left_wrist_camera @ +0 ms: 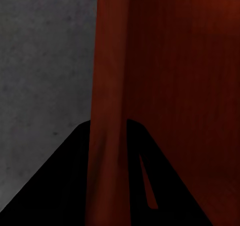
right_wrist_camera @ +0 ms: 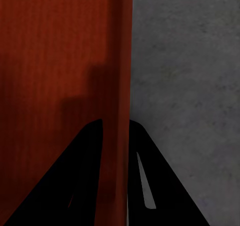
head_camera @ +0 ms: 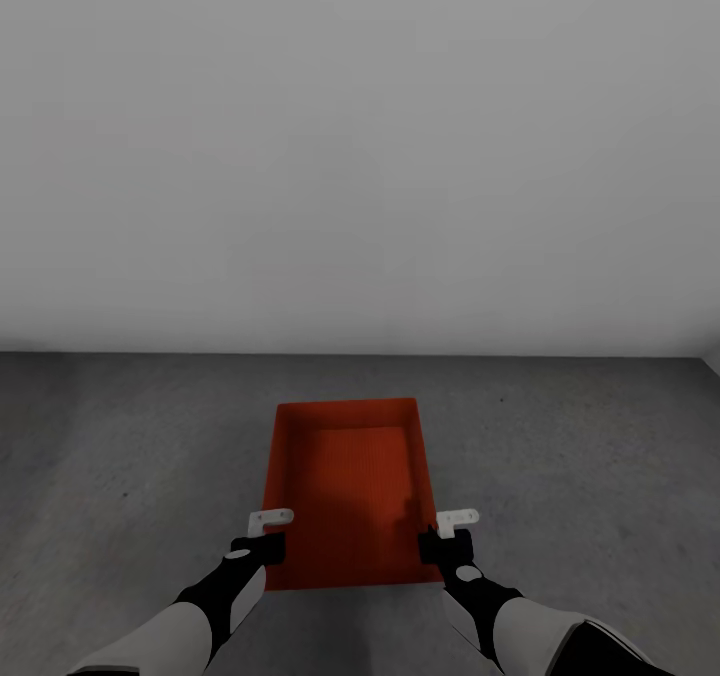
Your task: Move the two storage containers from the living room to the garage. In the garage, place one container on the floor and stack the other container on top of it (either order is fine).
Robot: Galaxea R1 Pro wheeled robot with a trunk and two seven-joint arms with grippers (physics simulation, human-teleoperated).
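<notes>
You have one storage container (head_camera: pixel 345 486), orange-red and open-topped, in front of you over the dark grey concrete floor (head_camera: pixel 120 436) of the garage, its long axis running away from you toward the plain white wall (head_camera: pixel 360 156). Whether its base rests on the concrete or hangs just above it cannot be told. The bin is empty inside, with shadows of the grippers falling across its ribbed bottom.

Your left gripper (head_camera: pixel 262 546) is clamped on the container's left long wall near the end closest to you. In the left wrist view that wall (left_wrist_camera: pixel 107 110) runs straight between the two dark fingers (left_wrist_camera: pixel 60 186), one outside over the concrete, one inside the bin.

Your right gripper (head_camera: pixel 445 544) grasps the opposite long wall at the matching place. The right wrist view shows the same arrangement: the red wall (right_wrist_camera: pixel 120 85) pinched between the fingers (right_wrist_camera: pixel 165 186), bin interior on one side, mottled concrete (right_wrist_camera: pixel 190 85) on the other.

Both forearms reach in symmetrically from the near edge of the head view.
</notes>
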